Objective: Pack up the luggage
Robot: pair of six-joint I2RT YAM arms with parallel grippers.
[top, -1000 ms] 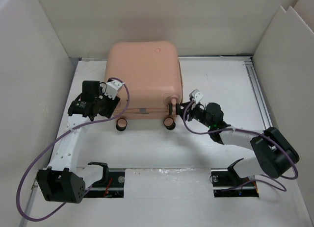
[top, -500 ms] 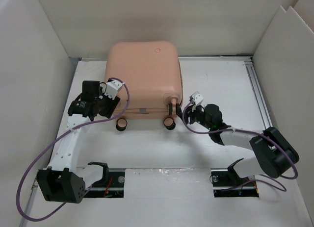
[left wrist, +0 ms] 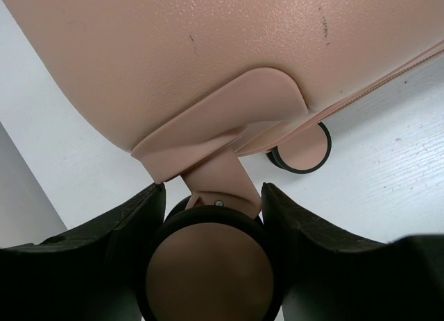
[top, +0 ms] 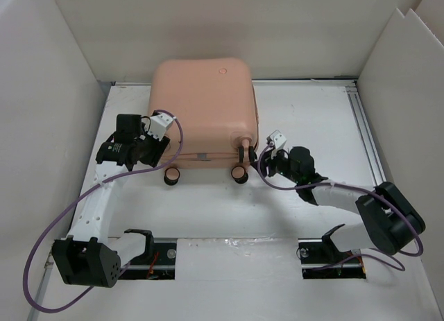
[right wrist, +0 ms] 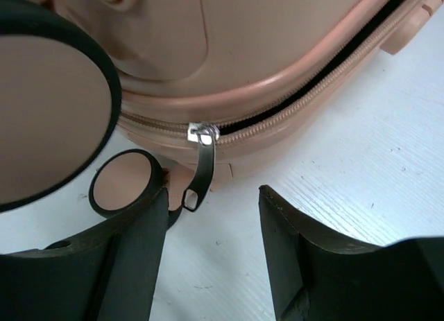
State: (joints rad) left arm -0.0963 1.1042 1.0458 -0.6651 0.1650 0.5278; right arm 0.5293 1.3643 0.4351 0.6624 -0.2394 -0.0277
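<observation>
The left gripper [left wrist: 213, 191] was clamped on the near-left wheel [left wrist: 208, 272] of the luggage [top: 202, 106], which lay flat at the centre-rear of the tabletop [top: 305, 120], while the right gripper [right wrist: 214, 193] stood open and empty just short of the hanging zipper pull [right wrist: 200, 172].

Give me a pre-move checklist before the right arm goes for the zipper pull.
1. State of right jaws: open, ok.
2. Position of zipper pull: hanging free ahead of their gap, not gripped, ok.
3. Hold by left jaws on caster wheel: touching both sides, ok.
4. Closure of zipper: not ok, dark gap past the slider.
5. Pose of luggage: lying flat on table, ok.
6. Contents caught in that gap: cannot tell.
</observation>
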